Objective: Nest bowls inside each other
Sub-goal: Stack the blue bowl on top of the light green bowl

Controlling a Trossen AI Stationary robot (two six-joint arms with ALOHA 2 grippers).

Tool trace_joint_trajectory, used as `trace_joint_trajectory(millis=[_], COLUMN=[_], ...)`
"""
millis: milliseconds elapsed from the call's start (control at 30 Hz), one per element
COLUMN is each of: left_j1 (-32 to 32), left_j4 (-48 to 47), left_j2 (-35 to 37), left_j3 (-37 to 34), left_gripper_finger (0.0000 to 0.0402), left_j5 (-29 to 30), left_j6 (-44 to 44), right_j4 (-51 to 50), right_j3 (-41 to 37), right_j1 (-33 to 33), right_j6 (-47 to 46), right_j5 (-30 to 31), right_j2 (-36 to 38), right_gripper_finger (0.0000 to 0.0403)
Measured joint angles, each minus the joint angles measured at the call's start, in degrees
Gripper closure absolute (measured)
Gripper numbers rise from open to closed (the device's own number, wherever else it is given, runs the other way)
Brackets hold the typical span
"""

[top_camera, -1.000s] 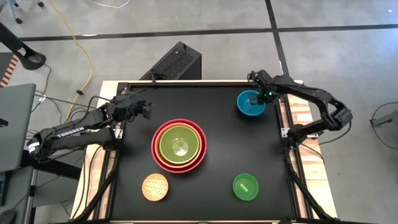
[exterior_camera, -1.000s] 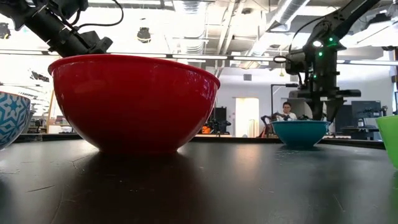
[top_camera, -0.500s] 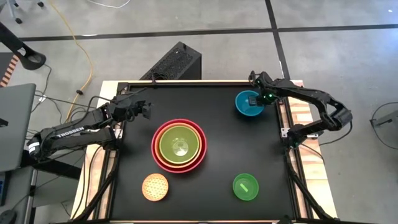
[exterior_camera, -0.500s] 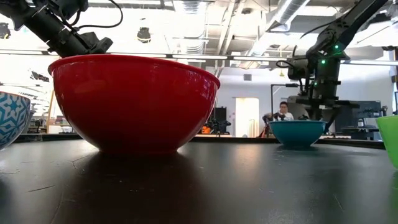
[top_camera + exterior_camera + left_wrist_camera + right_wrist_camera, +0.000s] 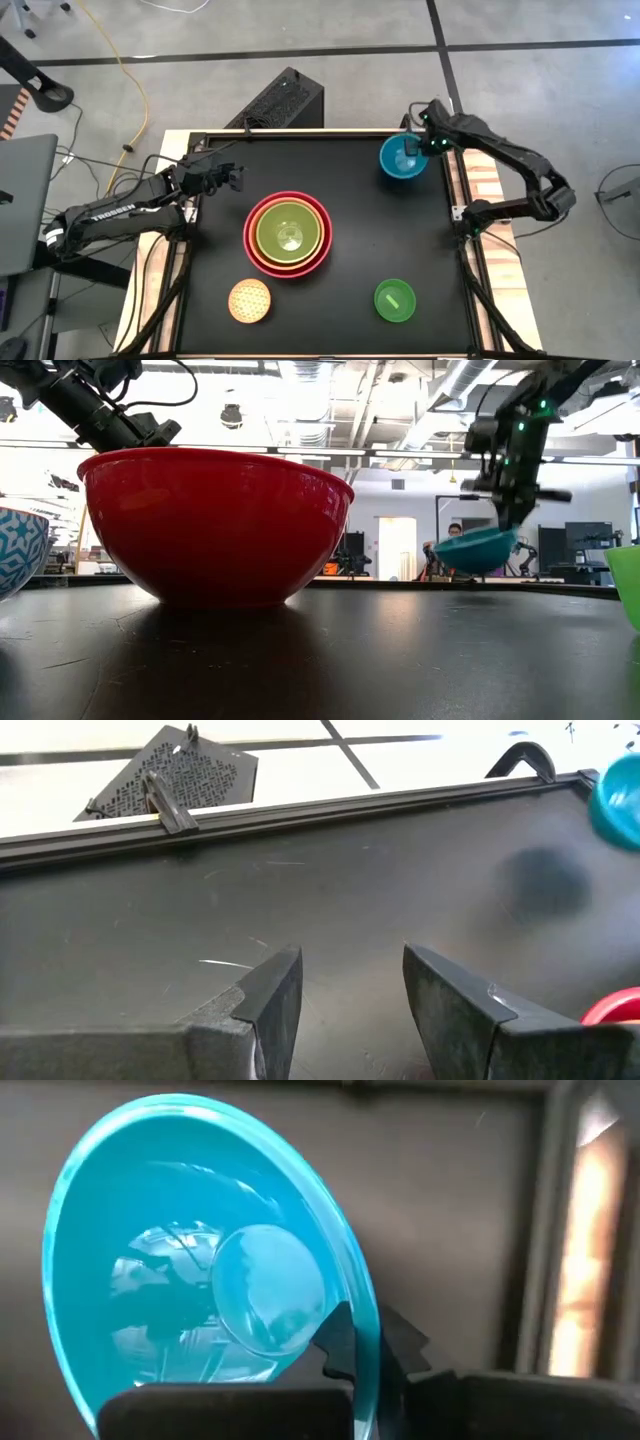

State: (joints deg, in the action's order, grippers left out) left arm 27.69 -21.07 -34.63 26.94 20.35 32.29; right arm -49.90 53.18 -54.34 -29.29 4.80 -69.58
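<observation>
Right pincer (image 5: 362, 1355) pinches teal blue bowl's (image 5: 200, 1270) rim, bowl tilted off table (image 5: 330, 160).

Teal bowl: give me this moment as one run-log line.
phase: lift | right gripper: shut on teal bowl rim, bowl tilted off table | left gripper: open, waiting at left | stack: pink-red, orange, lime-yellow nested

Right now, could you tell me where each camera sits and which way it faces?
High: overhead, looking down on the table; both arms show.
Low: at tabletop height, looking across at the red bowl; arms enter from above.
Left wrist: on the left arm, past the open left gripper.
Right wrist: on the right arm; right gripper clamps the teal bowl rim.
All share the teal bowl.
</observation>
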Motion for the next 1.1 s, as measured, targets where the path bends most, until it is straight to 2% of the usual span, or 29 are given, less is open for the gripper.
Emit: trace_joint_trajectory(millis=[200,333,500,667,767,933,1100], left_j1=[0.0,0.0,0.0,0.0,0.0,0.0,0.0], left_j4=[0.0,0.0,0.0,0.0,0.7,2.7,3.0], left_j2=[0.0,0.0,0.0,0.0,0.0,0.0,0.0], left_j3=[0.0,0.0,0.0,0.0,0.0,0.0,0.0], left_gripper_finger=[0.0236,0.0236,0.0236,0.0236,0.0236,0.0236,0.0236], left_j5=[-0.1,0.0,0.1,1.2,1.5,1.5,1.0], left_j6=[0.0,-1.3,-3.2,-4.8,-5.5,-7.9,-9.2], right_j4=[-1.4,0.8,5.8,12.3,14.8,12.6,7.1], right_j3=[8.2,12.6,15.3,19.4,25.0,36.9,46.9], right_j1=[7.1,16.5,30.7,42.6,47.7,52.3,53.3], right_j6=[-4.2,-9.4,-17.3,-23.5,-25.0,-25.8,-25.7], right_j5=[-0.2,0.8,4.9,5.9,5.8,5.5,1.3], right_j2=[3.3,3.5,-0.4,-8.9,-15.7,-27.8,-37.7], right_gripper_finger=[0.0384,0.0384,0.0384,0.0384,0.0384,0.0381,0.0379])
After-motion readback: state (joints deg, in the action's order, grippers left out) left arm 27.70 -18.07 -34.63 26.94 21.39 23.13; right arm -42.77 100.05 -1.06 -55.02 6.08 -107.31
